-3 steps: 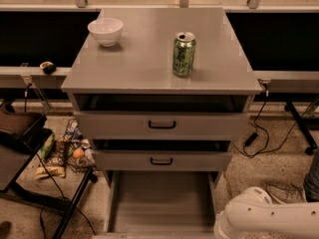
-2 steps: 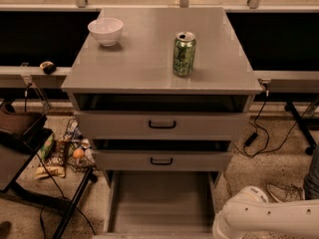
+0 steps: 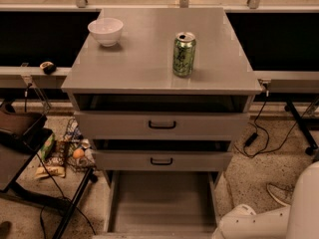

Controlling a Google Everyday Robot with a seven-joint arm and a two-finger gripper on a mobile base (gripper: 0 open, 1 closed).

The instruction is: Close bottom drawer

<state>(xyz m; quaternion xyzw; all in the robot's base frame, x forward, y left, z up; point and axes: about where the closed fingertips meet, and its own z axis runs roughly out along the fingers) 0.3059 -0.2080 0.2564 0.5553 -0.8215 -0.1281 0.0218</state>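
— Is the bottom drawer (image 3: pixel 162 200) shut?
— No, it is pulled far out toward the near side, level and square, with its plain grey tray floor showing. Its front panel runs along the near edge.
— And the gripper?
— Out of sight. Only the white arm (image 3: pixel 264 223) shows, near right of the drawer.

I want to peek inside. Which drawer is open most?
The bottom drawer, tray sticking far out; middle drawer and top drawer barely open. Gripper out of view.
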